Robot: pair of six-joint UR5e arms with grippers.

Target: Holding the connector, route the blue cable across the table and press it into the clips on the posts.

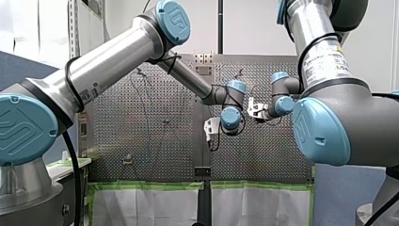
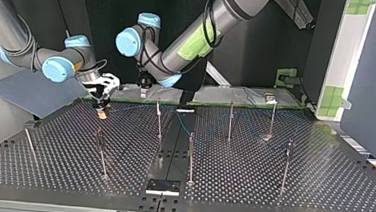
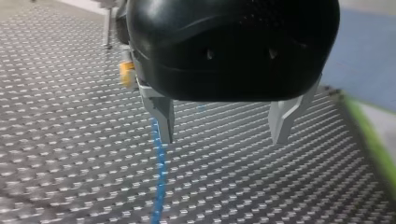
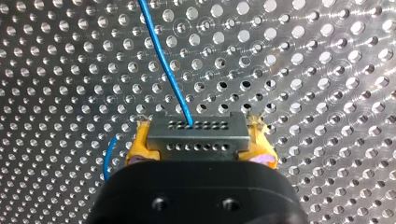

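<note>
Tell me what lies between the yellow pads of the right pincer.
In the right wrist view the grey connector sits clamped between the pads of the right pincer, the blue cable leaving it.

Top view, clock set on bench centre. My right hand is at 10, my left hand at 11, further back. Posts stand spread all round. Plate lies at 6 by near edge. Connector sits between my right hand's fingers, and cable leaves it ahead, over bench. Cable also lies on bench below one left-hand finger.
</note>
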